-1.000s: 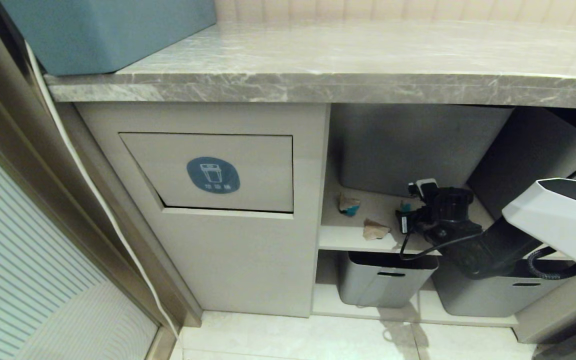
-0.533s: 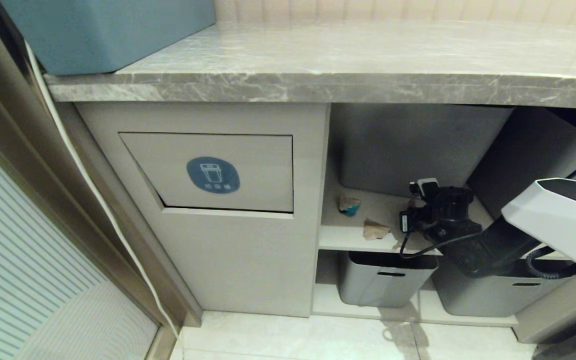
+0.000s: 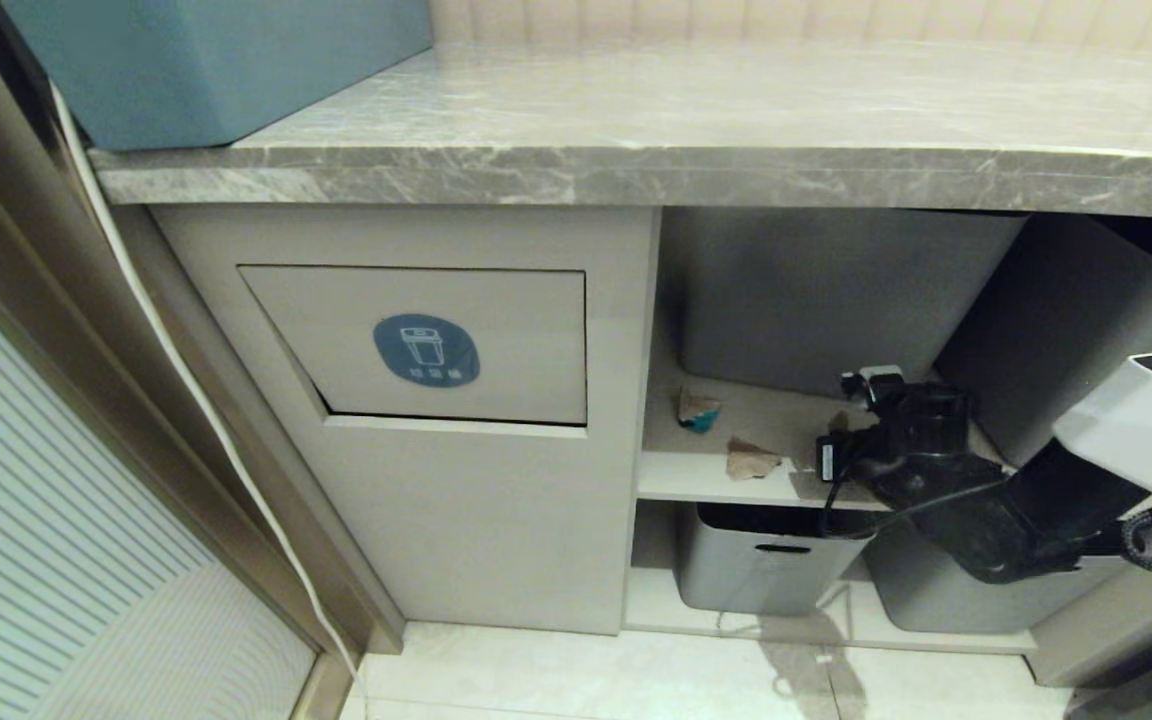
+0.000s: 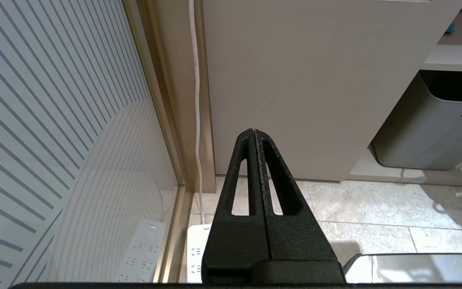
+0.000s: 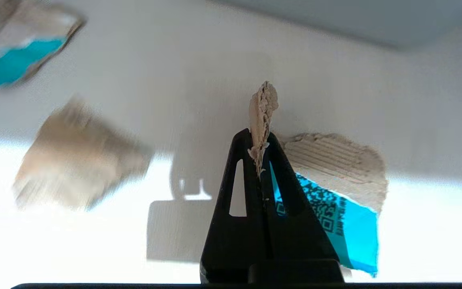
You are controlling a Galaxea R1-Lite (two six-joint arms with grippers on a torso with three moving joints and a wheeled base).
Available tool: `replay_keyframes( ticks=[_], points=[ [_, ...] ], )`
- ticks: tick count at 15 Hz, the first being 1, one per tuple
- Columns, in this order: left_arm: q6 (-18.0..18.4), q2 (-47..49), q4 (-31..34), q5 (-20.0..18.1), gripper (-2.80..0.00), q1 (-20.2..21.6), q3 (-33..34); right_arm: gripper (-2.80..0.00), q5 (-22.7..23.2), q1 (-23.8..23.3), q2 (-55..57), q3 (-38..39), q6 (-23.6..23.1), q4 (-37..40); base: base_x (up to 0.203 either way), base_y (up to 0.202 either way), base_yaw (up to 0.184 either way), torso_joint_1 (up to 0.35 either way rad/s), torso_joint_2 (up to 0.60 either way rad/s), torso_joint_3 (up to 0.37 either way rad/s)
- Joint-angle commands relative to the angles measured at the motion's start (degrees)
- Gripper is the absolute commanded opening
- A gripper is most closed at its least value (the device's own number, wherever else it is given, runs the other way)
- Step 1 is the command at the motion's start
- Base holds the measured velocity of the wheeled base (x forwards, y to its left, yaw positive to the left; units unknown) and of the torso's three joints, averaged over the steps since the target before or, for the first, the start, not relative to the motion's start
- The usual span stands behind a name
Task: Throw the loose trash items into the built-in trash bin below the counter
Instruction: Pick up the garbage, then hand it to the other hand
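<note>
Right claw (image 5: pixel 260 138) clamped on one torn cardboard scrap (image 5: pixel 337 188), teal QR-code patch, above the beige shelf (image 3: pixel 786 420).
Two more scraps lie on the shelf: one teal-printed (image 3: pixel 698 408), one plain (image 3: pixel 751 459). Left claw (image 4: pixel 254 134) closed, near tiled floor. Built-in trash bin (image 3: pixel 426 345), blue bin-icon sticker, under marble worktop (image 3: pixel 636 120); two grey tubs (image 3: pixel 771 560) below.

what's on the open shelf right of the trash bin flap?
Two cardboard scraps lie loose on the shelf: a teal-printed scrap and a plain brown scrap. The right gripper is shut on a third scrap. The arm hides the shelf's right part.
</note>
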Motion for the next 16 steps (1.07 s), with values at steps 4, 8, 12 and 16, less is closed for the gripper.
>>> replay_keyframes(
  ticks=[4, 8, 12, 16],
  points=[
    [0.0, -0.06, -0.01, 0.02, -2.8, -0.02, 0.01, -2.8, -0.11, 3.48, -12.36, 15.04, 1.52, -4.42, 0.0, 0.0, 0.0, 0.0, 0.0, 0.0],
    [0.0, -0.06, -0.01, 0.02, -2.8, -0.02, 0.01, -2.8, 0.14, 4.7, -22.97, 25.05, 2.28, -5.36, 0.0, 0.0, 0.0, 0.0, 0.0, 0.0],
    [0.0, -0.06, -0.01, 0.02, -2.8, -0.02, 0.01, -2.8, 1.31, 10.0, -36.9, 37.41, 7.28, -5.65, 0.0, 0.0, 0.0, 0.0, 0.0, 0.0],
    [0.0, -0.06, -0.01, 0.02, -2.8, 0.06, 0.01, -2.8, 1.3, 19.5, -43.68, 40.04, 25.41, -5.62, 0.0, 0.0, 0.0, 0.0, 0.0, 0.0]
  ],
)
